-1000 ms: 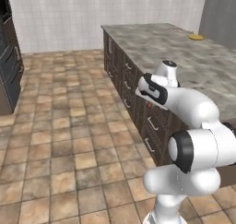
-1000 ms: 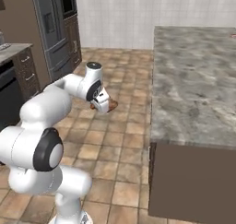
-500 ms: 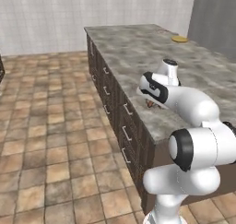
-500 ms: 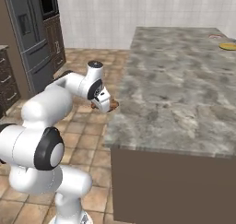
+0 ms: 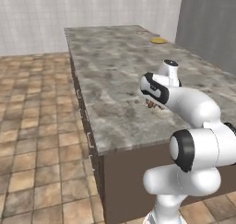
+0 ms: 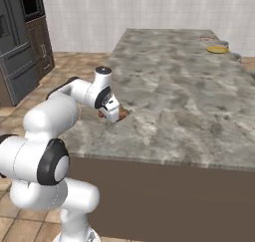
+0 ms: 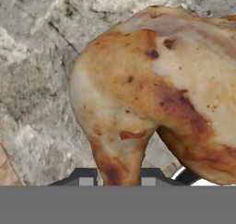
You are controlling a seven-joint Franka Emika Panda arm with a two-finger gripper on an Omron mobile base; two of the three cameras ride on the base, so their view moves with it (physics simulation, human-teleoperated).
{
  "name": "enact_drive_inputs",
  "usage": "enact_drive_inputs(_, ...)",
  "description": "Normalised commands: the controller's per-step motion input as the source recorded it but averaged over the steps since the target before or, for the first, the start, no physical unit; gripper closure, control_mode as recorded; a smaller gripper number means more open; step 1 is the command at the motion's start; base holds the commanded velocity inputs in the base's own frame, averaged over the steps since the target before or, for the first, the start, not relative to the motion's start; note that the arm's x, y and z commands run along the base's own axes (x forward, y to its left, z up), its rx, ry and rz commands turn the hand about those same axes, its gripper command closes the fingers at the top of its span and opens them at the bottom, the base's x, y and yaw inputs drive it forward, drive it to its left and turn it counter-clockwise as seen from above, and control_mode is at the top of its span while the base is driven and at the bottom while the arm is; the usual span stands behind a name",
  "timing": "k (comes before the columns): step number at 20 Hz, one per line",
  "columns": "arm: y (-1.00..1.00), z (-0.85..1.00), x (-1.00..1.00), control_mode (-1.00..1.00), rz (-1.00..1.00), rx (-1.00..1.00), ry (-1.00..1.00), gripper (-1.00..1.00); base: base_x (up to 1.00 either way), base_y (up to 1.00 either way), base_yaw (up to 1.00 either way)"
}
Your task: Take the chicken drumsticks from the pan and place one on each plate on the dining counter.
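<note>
My gripper (image 5: 154, 105) is shut on a golden-brown chicken drumstick (image 7: 152, 89), which hangs just above the near part of the dining counter (image 5: 110, 71). The right base view has the drumstick (image 6: 120, 114) under the gripper (image 6: 113, 114), at the counter's (image 6: 174, 86) left edge. In the hand view the meat sits between the dark fingertips (image 7: 85, 179) over marbled stone. The yellow-orange plate (image 5: 158, 40) (image 6: 217, 49) lies at the counter's far end. A small reddish-rimmed plate (image 6: 206, 39) shows faintly beside it. The pan is out of view.
A brown tiled floor (image 5: 37, 126) runs along the counter's left side. A dark refrigerator and cabinets (image 6: 15, 42) stand at the far left of the right base view. A grey wall (image 5: 207, 25) rises behind the counter's far right.
The whole picture has shifted: the base has driven toward the counter, which is now close under the arm. The gripper keeps its hold on the drumstick.
</note>
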Motion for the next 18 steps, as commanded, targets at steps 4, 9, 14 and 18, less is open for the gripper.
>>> enact_drive_inputs(4, 0.0, 0.0, 0.0, 1.0, 0.0, 0.0, 0.0, 1.0, 0.46, -0.85, 0.0)
enact_drive_inputs(9, 0.0, 0.0, 0.0, 1.0, 0.0, 0.0, 0.0, 1.0, 0.7, -0.57, -0.02)
enact_drive_inputs(14, 0.0, 0.0, 0.0, 1.0, 0.0, 0.0, 0.0, 1.0, 0.2, -0.91, -0.1)
enact_drive_inputs(18, 0.0, 0.0, 0.0, 1.0, 0.0, 0.0, 0.0, 1.0, 0.11, -0.95, -0.1)
